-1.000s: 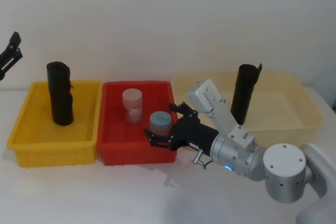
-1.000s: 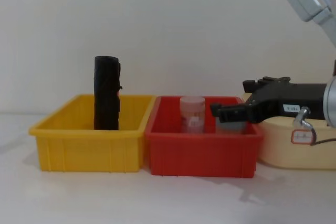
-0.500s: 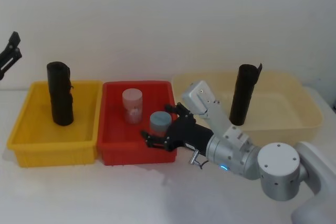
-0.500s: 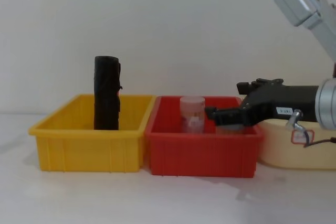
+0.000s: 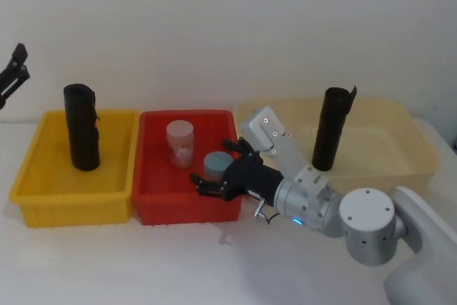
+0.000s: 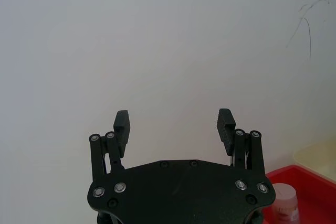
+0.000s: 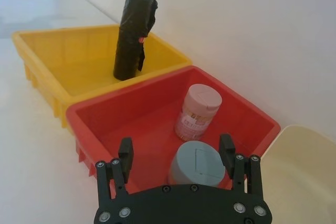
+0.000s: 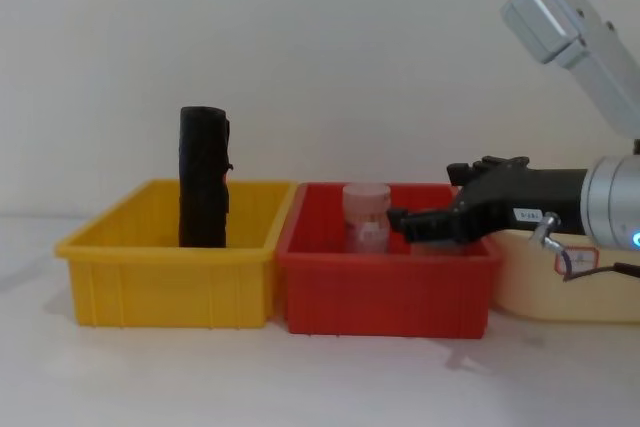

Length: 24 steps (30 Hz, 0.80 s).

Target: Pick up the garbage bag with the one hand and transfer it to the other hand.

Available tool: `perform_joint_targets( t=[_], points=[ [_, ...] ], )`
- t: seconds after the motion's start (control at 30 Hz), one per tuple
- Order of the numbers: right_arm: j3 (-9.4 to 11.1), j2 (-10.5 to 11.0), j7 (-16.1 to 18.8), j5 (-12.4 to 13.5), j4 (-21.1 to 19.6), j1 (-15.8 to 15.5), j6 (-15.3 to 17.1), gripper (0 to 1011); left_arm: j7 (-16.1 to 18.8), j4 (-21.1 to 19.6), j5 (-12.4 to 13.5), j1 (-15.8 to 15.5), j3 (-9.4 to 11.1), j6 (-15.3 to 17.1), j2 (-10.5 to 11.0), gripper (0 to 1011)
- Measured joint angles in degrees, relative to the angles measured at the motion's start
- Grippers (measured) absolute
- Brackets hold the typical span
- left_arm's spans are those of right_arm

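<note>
— From the head, what do we have?
— The garbage bag stands upright in the cream tub, just right of the red bin. The right gripper reaches over the red bin's front right corner, close to the grey-lidded jar. A pink jar stands behind that. The left gripper hangs high, far left of the red bin, beyond the yellow bin where another black roll stands.
— And the left wrist?
— We see the left gripper's fingers spread apart with nothing between them, facing the bare wall.
— The right wrist?
— The right gripper's fingers are likewise apart and empty, with the grey-lidded jar showing between them, inside the red bin.
— And the chest?
— From the side we see the right gripper level with the red bin's rim, tips just beside the pink jar, and a white label on its body.
</note>
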Motion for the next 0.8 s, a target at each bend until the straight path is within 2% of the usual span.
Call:
perform_joint_targets(
  t=[0.8],
  points=[
    [-0.1,-1.4,0.1,2.5,6.2,3.7,1.8,1000,0.0,0.0,0.0,0.0,0.0,0.0,0.0,1000]
  ],
)
